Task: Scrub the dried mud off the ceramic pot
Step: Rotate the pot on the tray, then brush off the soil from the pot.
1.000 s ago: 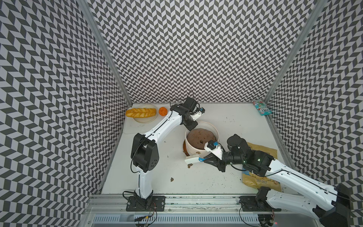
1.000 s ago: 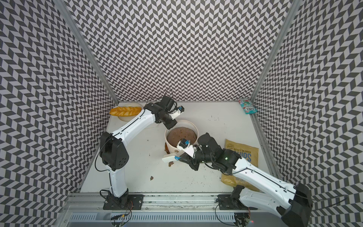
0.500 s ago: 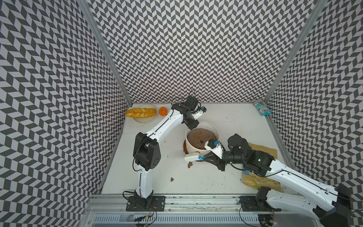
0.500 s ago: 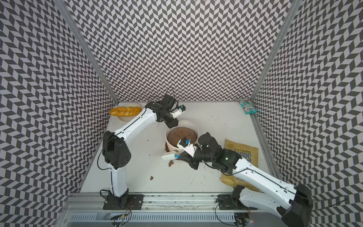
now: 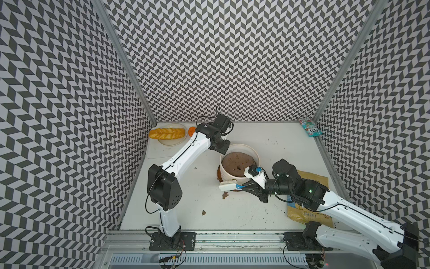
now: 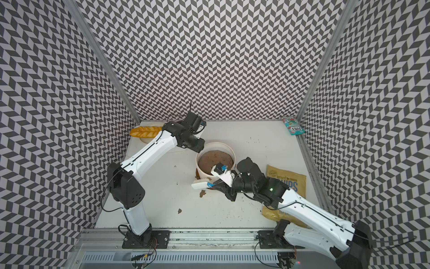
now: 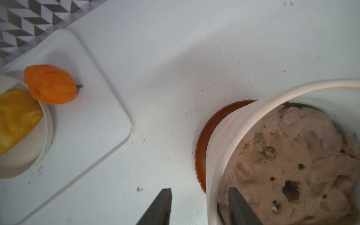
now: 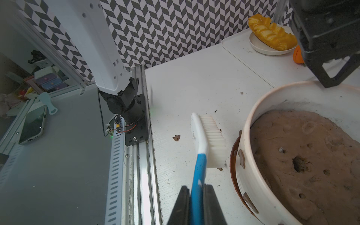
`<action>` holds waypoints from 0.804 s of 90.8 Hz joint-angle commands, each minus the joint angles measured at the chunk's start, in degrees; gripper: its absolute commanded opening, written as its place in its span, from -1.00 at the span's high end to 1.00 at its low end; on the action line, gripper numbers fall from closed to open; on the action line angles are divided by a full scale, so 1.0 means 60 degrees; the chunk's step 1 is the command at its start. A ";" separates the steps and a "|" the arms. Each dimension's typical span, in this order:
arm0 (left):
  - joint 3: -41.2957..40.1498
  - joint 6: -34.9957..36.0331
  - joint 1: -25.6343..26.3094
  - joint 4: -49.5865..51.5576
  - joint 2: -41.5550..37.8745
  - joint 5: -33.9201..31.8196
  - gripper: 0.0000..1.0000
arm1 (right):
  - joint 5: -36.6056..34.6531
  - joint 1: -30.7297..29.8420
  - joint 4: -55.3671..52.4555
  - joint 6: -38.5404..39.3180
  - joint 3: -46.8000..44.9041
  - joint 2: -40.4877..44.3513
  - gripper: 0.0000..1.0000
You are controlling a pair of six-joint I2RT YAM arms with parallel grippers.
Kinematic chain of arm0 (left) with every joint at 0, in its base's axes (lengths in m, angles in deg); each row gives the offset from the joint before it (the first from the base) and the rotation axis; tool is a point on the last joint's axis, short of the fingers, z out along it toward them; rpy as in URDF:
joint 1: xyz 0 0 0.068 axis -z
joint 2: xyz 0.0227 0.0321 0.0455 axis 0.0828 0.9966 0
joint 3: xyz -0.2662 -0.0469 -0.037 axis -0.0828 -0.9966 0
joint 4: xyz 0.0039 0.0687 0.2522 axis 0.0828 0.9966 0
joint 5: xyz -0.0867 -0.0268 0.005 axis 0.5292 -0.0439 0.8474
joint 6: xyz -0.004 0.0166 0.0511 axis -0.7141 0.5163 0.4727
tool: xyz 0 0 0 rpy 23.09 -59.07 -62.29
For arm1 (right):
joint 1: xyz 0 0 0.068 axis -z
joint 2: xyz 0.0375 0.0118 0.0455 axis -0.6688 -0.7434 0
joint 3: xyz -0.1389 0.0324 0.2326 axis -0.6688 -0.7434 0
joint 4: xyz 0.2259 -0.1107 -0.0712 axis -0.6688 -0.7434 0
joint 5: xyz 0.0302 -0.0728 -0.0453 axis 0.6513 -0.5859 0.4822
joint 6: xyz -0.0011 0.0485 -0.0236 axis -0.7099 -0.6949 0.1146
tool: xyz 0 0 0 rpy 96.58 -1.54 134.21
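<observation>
From my station I see the pot [image 5: 239, 146] near the middle of the tabletop [image 5: 256, 209]. It stands upright on its brown saucer [image 7: 202, 148] and is filled with brown soil [image 5: 235, 160] that has a pit in it.

My left claw [image 7: 199, 191] is at the pot's far rim, on the left arm's side. Its jaws are apart and straddle the wall. One finger [image 7: 163, 202] hangs outside over the tabletop and the other sits inside over the soil. As far as I can see, neither presses the wall.

My right claw [image 8: 196, 192] is clamped on the blue handle of a white brush [image 8: 210, 140] at the pot's near side. The brush head sits low by the saucer with its bristles turned toward the pot's wall. I cannot tell whether they touch it.

Mud [image 8: 241, 157] shows as small brown blotches stuck to the pot's outer wall just beside the bristles. Another blotch sits further along the wall, closer to my right claw. More mud [image 5: 225, 195] lies loose on the tabletop. One flake is just in front of the brush and another is nearer the front edge.

In the far left corner, bread [image 5: 167, 133] rests on a plate [image 8: 259, 46] that stands on a white tray [image 7: 87, 116]. An orange pepper [image 7: 50, 84] touches the plate's edge. A chip bag [image 6: 288, 181] lies under my right arm, and a small packet [image 5: 310, 127] sits in the far right corner.
</observation>
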 commanded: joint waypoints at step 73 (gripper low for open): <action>-0.1874 -0.4287 0.1257 0.0869 -0.0585 -0.1190 0.46 | 0.0146 -0.0019 0.0889 -0.0461 -0.0685 0.1229 1.00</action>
